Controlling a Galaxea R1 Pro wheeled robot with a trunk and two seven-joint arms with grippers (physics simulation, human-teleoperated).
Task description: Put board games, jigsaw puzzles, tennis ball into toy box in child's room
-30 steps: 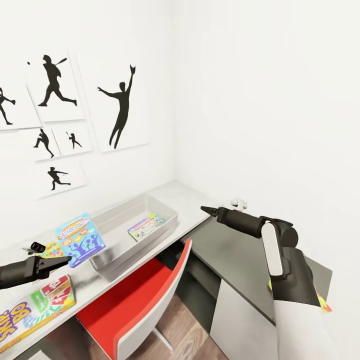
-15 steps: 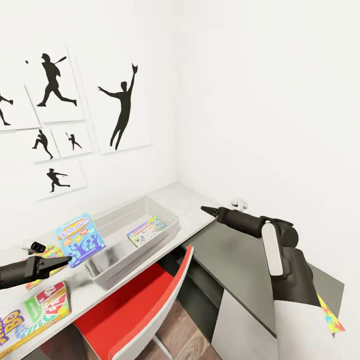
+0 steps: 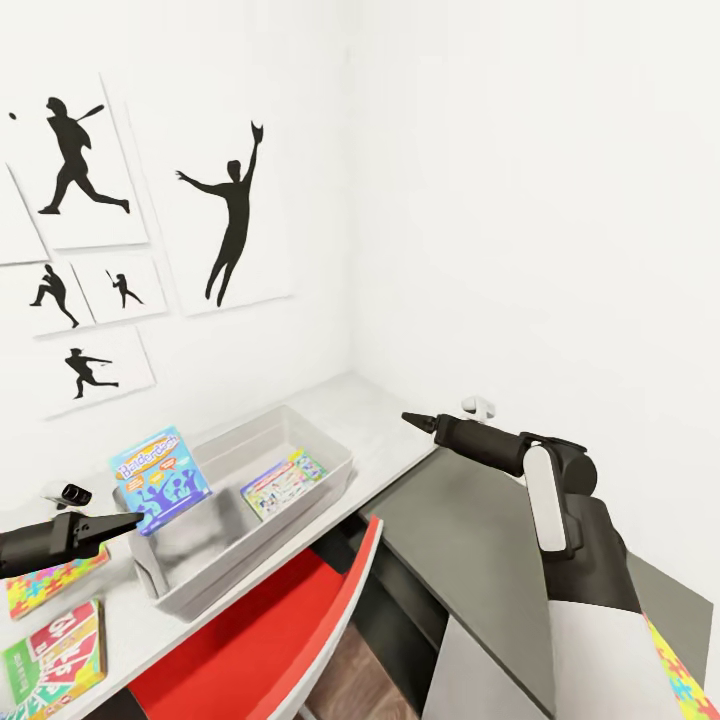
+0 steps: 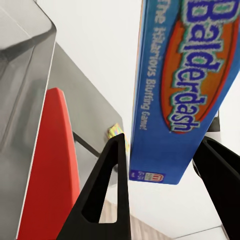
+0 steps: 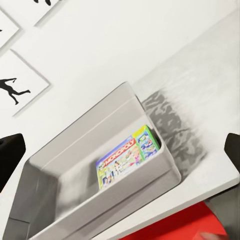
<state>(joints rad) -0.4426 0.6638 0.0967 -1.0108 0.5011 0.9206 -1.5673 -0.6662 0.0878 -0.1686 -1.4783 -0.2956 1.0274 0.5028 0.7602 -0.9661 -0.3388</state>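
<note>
Left hand [image 3: 125, 521]: clamped on the blue game [image 3: 160, 480], holding it up on edge at the lower left of the frame, right over the near-left end of the bin [image 3: 335, 470].
Right hand [image 3: 412, 420]: centre of frame, nothing in it; fingers look spread in its wrist view.
Bin: on the worktop [image 3: 385, 415], Monopoly [image 3: 283, 484] already flat inside, toward its right end.
Left to do: one puzzle [image 3: 45, 585] and Skip-Bo [image 3: 55, 655] at the lower left edge, another puzzle [image 3: 685, 680] at the lower right corner.
Tip: I'd shift the blue game fully past the rim, tilt it flat beside Monopoly, then let go low so it doesn't catch the wall.
Risk: dropping it on edge, it may lean on the side.
</note>
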